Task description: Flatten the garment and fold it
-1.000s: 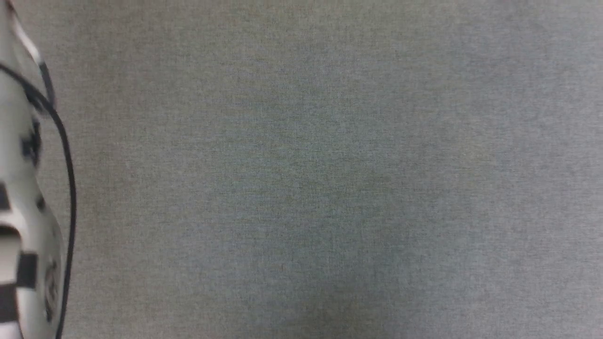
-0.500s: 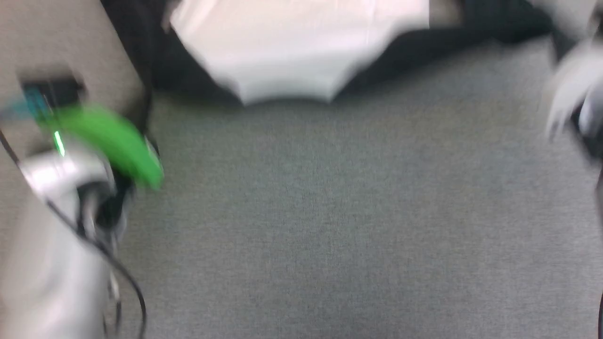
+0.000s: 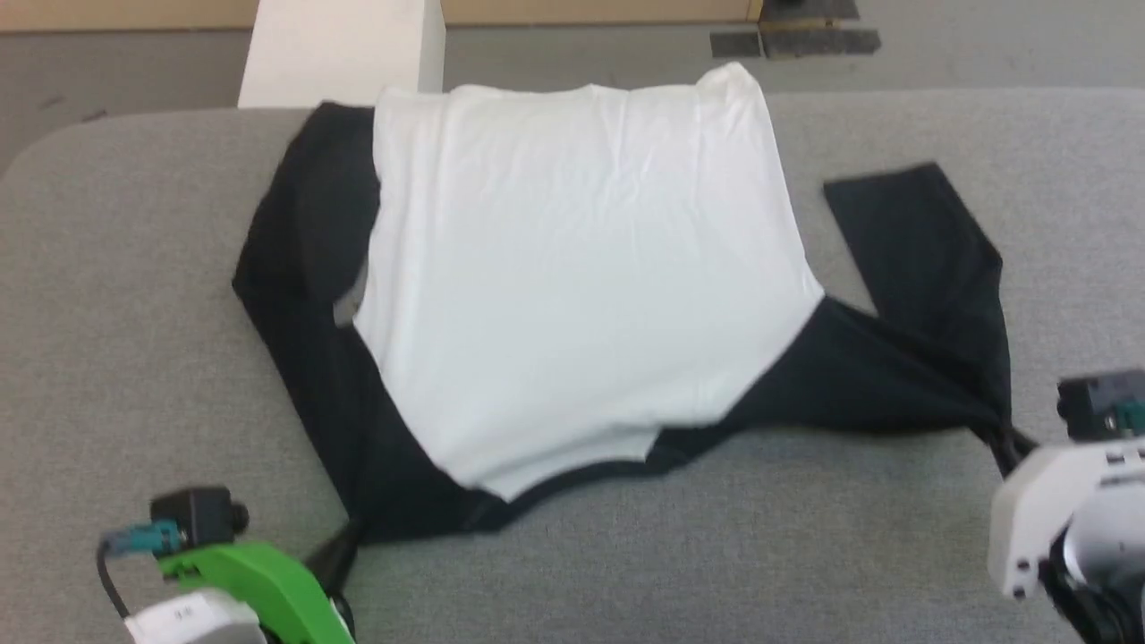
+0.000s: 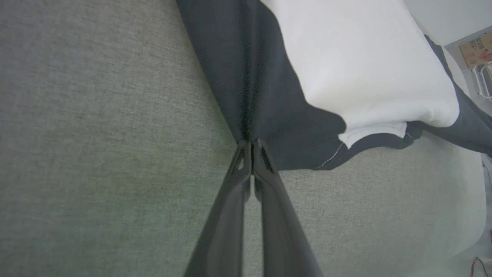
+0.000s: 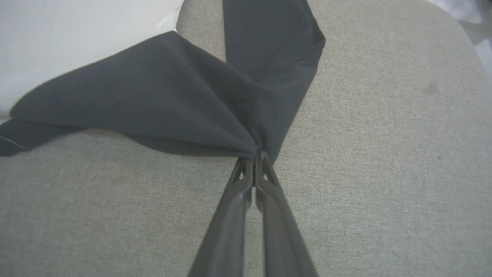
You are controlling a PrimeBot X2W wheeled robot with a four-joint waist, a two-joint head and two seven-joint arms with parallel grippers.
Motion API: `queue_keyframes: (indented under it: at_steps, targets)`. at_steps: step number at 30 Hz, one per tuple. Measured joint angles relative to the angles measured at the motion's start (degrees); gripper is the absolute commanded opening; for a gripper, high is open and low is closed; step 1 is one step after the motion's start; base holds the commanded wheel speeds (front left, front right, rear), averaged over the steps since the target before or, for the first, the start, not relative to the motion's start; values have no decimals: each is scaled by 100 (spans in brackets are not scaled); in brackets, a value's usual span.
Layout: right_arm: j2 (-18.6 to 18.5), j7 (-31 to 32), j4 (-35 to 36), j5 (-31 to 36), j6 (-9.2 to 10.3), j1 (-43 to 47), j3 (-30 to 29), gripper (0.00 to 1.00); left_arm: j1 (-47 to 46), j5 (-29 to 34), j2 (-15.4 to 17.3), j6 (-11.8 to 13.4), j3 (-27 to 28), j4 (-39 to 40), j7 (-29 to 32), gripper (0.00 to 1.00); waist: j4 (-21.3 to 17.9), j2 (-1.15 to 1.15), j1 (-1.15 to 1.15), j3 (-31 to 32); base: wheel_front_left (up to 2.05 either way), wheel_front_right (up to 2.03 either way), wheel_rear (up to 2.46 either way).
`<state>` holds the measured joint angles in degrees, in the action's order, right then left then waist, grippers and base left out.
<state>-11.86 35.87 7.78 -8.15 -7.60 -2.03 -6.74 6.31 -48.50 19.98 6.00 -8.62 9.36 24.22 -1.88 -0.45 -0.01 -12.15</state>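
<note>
The garment point(image 3: 581, 277), a white T-shirt with black sleeves and trim, lies spread on the grey table point(image 3: 116, 313), collar end toward me. My left gripper point(image 3: 349, 537) is shut on the black cloth at the near left corner; in the left wrist view the gripper point(image 4: 251, 144) pinches the garment point(image 4: 265, 96) at its fingertips. My right gripper point(image 3: 1006, 438) is shut on bunched black sleeve cloth at the right; in the right wrist view the gripper point(image 5: 255, 154) holds the garment point(image 5: 184, 100) gathered into a point. One black sleeve point(image 3: 912, 233) lies flat at the far right.
A white box point(image 3: 344, 49) stands behind the table's far left edge. Beyond the table are grey floor and a dark floor plate point(image 3: 796, 36). Bare grey tabletop lies left, right and in front of the shirt. The table's rounded corner point(image 5: 453, 34) shows in the right wrist view.
The head camera has swung up, from bare grey cloth to the whole shirt and both grippers. The shirt, held in both shut grippers, has been moved and lowered.
</note>
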Motion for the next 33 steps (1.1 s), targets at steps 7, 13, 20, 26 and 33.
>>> queue_keyframes:
  at_steps: [7,13,20,26,33]
  targets:
    - [441,598,601,179,0,922,-538,0,627,-82,-1,20,-294,160,361,0,89,0,0,275,0,0,0]
    - [678,994,787,276,0,1419,-890,0,1049,-322,1,114,-525,242,758,0,184,0,0,428,0,0,0]
    - [849,1126,601,315,0,1752,-1002,0,1246,-398,3,191,-691,223,1044,0,248,0,0,482,0,0,0]
    - [883,989,144,296,0,1756,-1009,0,1247,-380,-22,192,-722,89,964,0,256,0,0,501,0,0,0]
    - [899,417,349,52,0,1682,-1235,0,1177,-249,-85,124,-414,55,238,0,240,0,0,502,0,0,0]
